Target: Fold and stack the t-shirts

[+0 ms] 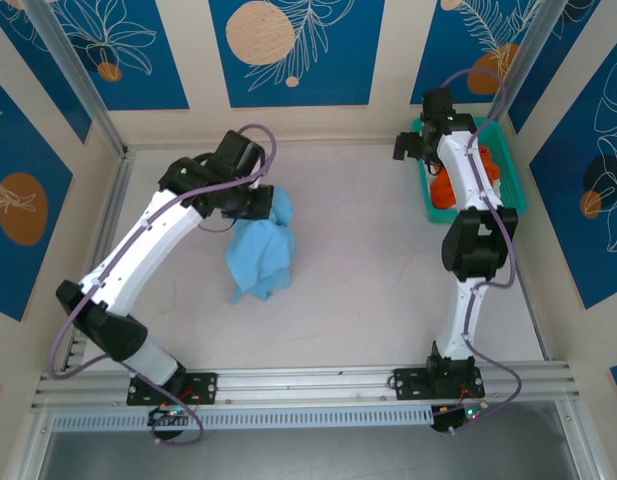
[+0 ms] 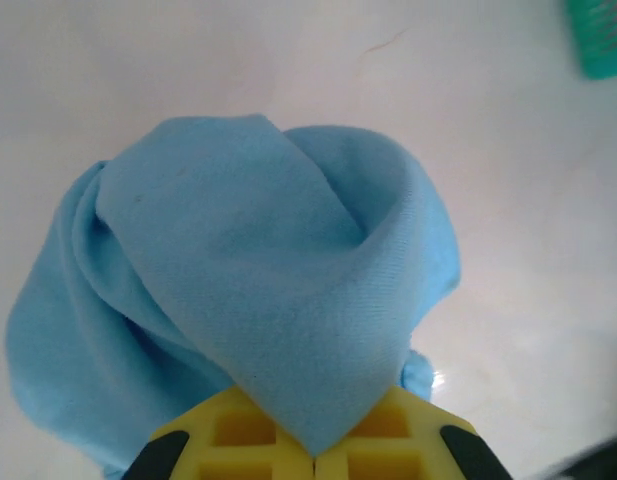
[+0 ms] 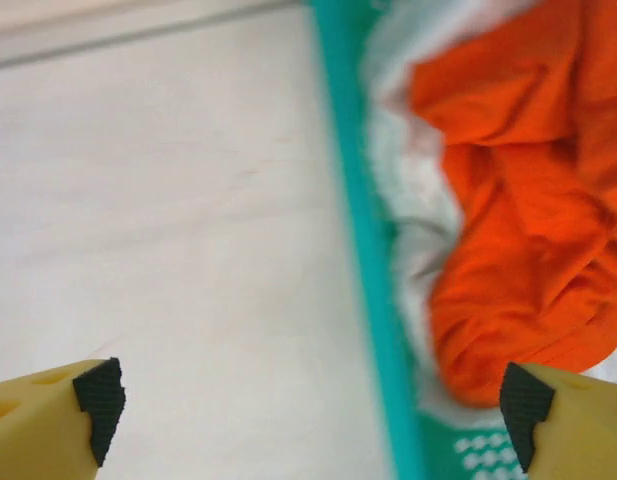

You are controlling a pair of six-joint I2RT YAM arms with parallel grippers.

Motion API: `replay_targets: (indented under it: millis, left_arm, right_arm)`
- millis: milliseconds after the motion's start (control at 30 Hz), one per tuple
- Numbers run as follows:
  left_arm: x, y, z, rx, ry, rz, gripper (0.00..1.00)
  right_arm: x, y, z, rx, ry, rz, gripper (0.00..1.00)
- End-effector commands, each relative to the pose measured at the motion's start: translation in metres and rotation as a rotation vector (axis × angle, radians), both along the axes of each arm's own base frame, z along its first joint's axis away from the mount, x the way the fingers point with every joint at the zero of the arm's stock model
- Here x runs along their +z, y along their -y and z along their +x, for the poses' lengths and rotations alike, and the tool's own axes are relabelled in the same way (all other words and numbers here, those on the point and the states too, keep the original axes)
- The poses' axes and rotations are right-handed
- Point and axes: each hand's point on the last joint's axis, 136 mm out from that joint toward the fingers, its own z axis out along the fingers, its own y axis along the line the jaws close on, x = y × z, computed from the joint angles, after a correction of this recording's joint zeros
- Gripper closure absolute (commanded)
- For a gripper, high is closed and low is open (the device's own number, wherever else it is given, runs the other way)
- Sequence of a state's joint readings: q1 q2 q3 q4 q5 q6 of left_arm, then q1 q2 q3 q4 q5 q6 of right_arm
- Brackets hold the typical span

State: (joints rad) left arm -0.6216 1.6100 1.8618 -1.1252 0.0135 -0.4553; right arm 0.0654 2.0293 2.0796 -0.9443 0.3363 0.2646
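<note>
One soft light blue cloth t-shirt (image 2: 258, 280) hangs bunched over the pale surface (image 1: 378, 260) from the left claw (image 2: 313, 455), squeezed tight on one small corner that could slip out, while the right claw (image 3: 310, 405) gapes wide by the teal plastic basket (image 3: 353, 200) holding a bright orange t-shirt (image 3: 518, 230).

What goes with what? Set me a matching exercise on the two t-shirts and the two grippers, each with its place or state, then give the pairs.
Column A
1. light blue t-shirt
2. orange t-shirt
3. left gripper
4. right gripper

Column B
a. open wide, at the rim of the teal basket
b. lying in the teal basket
c. shut on blue cloth
d. bunched up over the table, left of centre

Pairs: 1-d, 2-b, 3-c, 4-a
</note>
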Motion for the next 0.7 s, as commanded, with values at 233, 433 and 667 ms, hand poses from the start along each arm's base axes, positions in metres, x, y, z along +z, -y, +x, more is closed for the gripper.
replay_targets:
  millis: [233, 433, 667]
  left_arm:
    - [-0.033, -0.002, 0.06, 0.193, -0.1, 0.083, 0.16]
    - [-0.099, -0.004, 0.018, 0.175, -0.377, -0.14, 0.25]
    - [-0.145, 0.035, -0.015, 0.052, -0.586, -0.35, 0.37]
  right_arm:
    - [0.008, -0.084, -0.114, -0.143, -0.099, 0.528, 0.01]
    - [-0.063, -0.119, -0.187, -0.078, -0.348, 0.612, 0.06]
    - [-0.111, -0.165, -0.233, 0.005, -0.539, 0.674, 0.2]
